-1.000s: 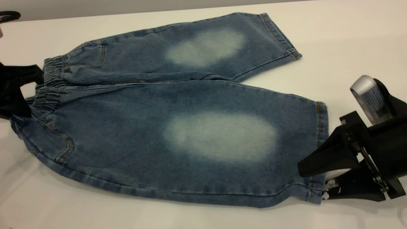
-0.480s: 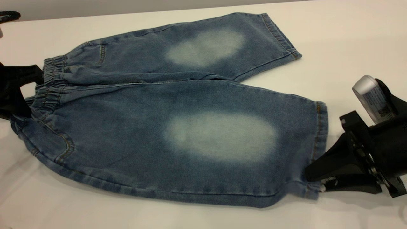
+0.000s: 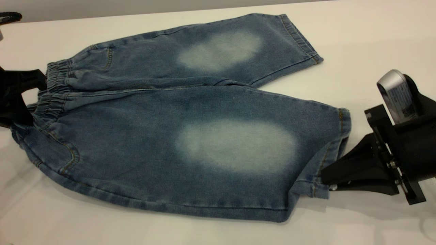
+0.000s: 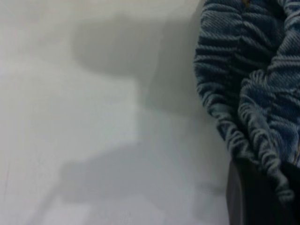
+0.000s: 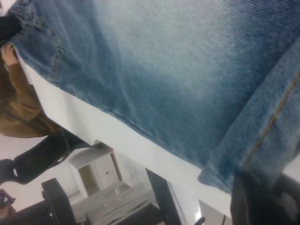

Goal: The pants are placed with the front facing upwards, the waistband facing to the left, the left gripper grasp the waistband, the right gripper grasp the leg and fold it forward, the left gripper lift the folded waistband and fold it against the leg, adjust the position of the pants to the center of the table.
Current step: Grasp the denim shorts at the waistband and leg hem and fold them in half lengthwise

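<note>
The blue denim pants (image 3: 190,112) lie flat, front up, on the white table (image 3: 368,37). The gathered waistband (image 3: 56,85) is at the left. My left gripper (image 3: 27,117) sits at the waistband's near end, shut on the ruched band (image 4: 248,93), which bunches over its black jaw (image 4: 262,192). My right gripper (image 3: 325,180) is at the right, shut on the near corner of the front leg's (image 3: 238,146) hem. That corner is raised a little off the table and puckered. In the right wrist view the leg (image 5: 187,70) fills the frame above that gripper (image 5: 262,192).
The far leg (image 3: 221,47) lies spread toward the back right. A black looped object (image 3: 10,16) sits at the back left corner. Beyond the table's edge, the right wrist view shows a person's brown sleeve (image 5: 18,103) and low furniture (image 5: 98,173).
My right gripper went from open around the hem corner to shut on it, then lifted it slightly and drew it leftward. The left gripper has not moved.
</note>
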Tool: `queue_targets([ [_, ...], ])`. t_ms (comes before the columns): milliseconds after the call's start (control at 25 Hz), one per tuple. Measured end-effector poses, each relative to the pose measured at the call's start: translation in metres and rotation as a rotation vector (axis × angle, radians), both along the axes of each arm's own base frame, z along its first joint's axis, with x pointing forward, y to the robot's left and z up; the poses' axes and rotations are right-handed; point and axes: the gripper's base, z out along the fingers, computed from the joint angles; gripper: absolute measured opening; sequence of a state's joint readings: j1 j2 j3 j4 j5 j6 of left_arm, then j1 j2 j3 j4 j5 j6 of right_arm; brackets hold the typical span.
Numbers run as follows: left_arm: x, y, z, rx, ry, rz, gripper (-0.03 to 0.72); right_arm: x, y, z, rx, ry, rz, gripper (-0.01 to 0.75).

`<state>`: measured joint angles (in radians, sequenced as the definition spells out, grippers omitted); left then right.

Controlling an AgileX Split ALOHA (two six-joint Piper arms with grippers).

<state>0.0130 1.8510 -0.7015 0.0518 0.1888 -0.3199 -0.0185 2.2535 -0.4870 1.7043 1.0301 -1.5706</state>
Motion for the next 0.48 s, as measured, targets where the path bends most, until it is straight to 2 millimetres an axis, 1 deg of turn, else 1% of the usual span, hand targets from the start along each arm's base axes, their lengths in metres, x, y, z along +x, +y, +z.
queue_targets([
  [160, 0.0000, 0.0000, 0.0000, 0.000, 0.000, 0.000, 0.116, 0.0004, 0.0011, 0.0018, 0.023, -0.004, -0.003, 0.015],
  [240, 0.0000, 0.0000, 0.0000, 0.000, 0.000, 0.000, 0.116, 0.0008, 0.0022, 0.0039, 0.049, -0.008, -0.006, 0.029],
  [360, 0.0000, 0.0000, 0.0000, 0.000, 0.000, 0.000, 0.115, 0.0011, 0.0021, 0.0038, 0.048, -0.008, -0.007, 0.087],
  [480, -0.0001, 0.0000, 0.0000, 0.000, 0.001, 0.000, 0.115, 0.0025, 0.0018, 0.0035, 0.044, -0.008, -0.024, 0.182],
])
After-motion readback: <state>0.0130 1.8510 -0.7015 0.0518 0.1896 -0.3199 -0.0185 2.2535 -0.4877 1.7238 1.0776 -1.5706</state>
